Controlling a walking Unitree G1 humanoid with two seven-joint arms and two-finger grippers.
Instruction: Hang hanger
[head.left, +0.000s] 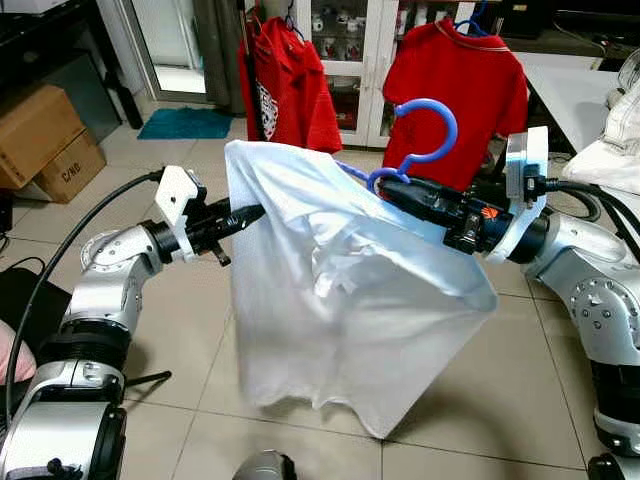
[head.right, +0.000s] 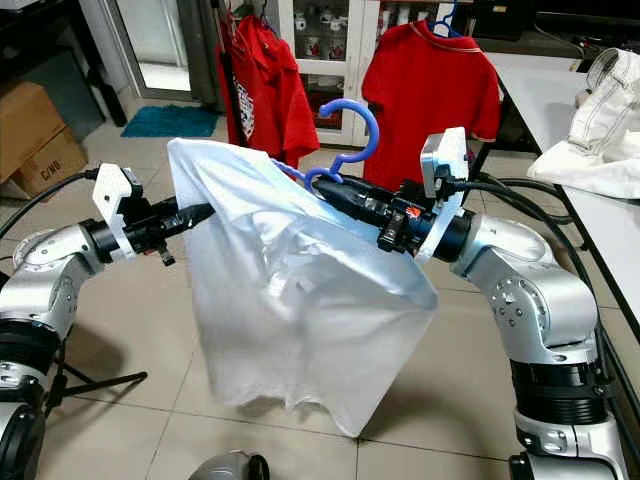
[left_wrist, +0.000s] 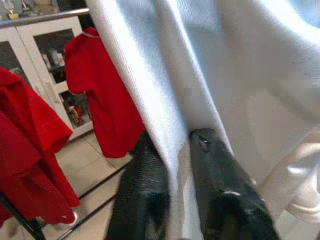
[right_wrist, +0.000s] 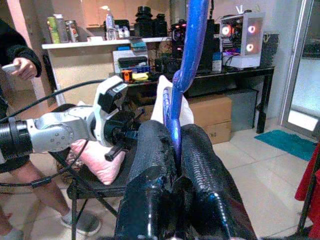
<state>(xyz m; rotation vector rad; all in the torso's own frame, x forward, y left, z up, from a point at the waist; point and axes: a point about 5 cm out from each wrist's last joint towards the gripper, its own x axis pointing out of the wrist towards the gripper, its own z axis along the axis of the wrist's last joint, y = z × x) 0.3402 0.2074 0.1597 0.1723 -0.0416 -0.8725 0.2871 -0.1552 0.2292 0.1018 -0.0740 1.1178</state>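
Observation:
A white shirt (head.left: 330, 290) hangs on a blue hanger (head.left: 432, 125), held up between my two arms over the tiled floor. My right gripper (head.left: 392, 190) is shut on the hanger's neck just below its hook; the blue neck (right_wrist: 182, 75) sits clamped between the black fingers (right_wrist: 150, 150). My left gripper (head.left: 250, 212) is partly open around the shirt's left edge, and white cloth (left_wrist: 200, 75) is loose between its fingers (left_wrist: 215, 170). The hook points up and is free. Most of the hanger is hidden under the shirt.
Two red shirts (head.left: 455, 95) (head.left: 290, 85) hang on a rack behind, before a white glass cabinet (head.left: 350, 40). Cardboard boxes (head.left: 45, 140) stand at far left, a white table (head.right: 600, 170) with cloth at right. A person (right_wrist: 15, 55) stands behind my left arm.

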